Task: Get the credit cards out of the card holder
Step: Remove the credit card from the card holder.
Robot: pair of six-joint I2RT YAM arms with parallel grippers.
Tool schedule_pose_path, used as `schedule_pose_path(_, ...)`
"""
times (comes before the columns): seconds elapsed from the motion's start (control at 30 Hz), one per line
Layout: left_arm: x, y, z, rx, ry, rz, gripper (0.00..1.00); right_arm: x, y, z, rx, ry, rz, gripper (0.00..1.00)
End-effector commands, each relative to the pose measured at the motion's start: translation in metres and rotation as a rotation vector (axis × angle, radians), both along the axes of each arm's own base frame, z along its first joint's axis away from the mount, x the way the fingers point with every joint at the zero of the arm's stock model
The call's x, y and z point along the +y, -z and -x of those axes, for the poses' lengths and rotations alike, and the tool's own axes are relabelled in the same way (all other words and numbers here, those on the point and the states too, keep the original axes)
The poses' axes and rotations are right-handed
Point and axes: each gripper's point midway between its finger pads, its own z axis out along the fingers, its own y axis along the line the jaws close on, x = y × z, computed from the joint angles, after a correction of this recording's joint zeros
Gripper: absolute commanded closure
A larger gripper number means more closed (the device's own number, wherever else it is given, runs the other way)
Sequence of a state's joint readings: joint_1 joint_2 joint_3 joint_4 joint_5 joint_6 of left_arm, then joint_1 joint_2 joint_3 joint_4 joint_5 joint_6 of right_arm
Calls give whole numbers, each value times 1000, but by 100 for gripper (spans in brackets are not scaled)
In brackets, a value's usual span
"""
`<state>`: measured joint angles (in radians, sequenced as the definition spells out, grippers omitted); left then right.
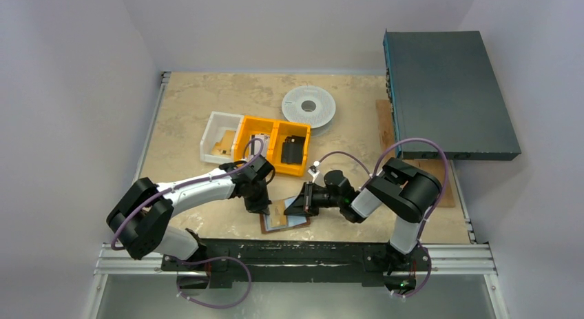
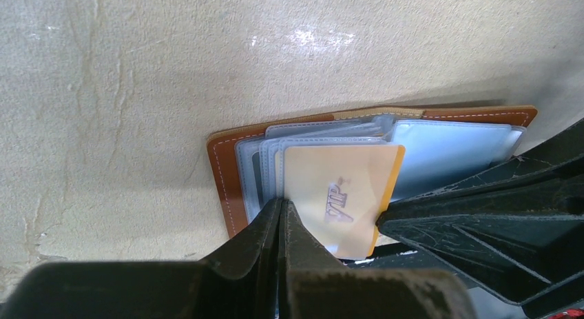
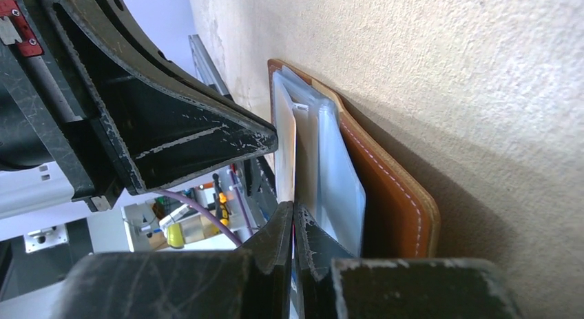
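Observation:
The brown card holder (image 1: 284, 222) lies open on the table near the front edge, its clear plastic sleeves (image 2: 441, 150) fanned out. A cream credit card (image 2: 337, 188) marked "VIP" sticks out of a sleeve. My right gripper (image 3: 294, 207) is shut on that card's edge (image 3: 286, 153), coming in from the right (image 1: 295, 205). My left gripper (image 2: 282, 203) is shut, its tips pressing on the sleeves at the card's left corner, with nothing seen between them. Other cards are hidden in the sleeves.
Behind the holder stand an orange bin (image 1: 256, 131) holding a black item (image 1: 293, 150), a white tray (image 1: 219, 145) and a white spool (image 1: 309, 107). A dark box (image 1: 447, 91) overhangs the table's right side. The two grippers nearly touch over the holder.

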<state>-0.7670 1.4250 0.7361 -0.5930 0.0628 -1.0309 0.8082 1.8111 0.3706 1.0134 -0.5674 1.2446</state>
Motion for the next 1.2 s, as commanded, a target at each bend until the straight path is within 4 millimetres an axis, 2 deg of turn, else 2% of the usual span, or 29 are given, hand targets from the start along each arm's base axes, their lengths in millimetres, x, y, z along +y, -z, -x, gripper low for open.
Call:
schedule_pose_path(0.0,42,26,9,16,-21,-206,100,-8,-4,-7,-61,23,33,100)
schedule_pose_path(0.17,44,27,9,17,-23,-211,100,-19,3,-9,-86,39,115,100)
schedule_pose_path(0.3,43,26,9,15,-21,-207,100,-19,4,-7,-88,25,116,100)
schedule_pose_path(0.4,42,27,9,16,-19,-202,100,-14,2,-8,-93,2,93,85)
schedule_pose_path(0.53,41,27,9,16,-19,-198,100,-9,3,-12,-96,-2,91,77)
schedule_pose_path(0.8,38,28,8,19,-19,-186,100,-3,5,-13,-79,-12,73,86)
schedule_pose_path(1.17,35,29,8,22,-16,-180,100,6,5,-11,-76,-30,61,86)
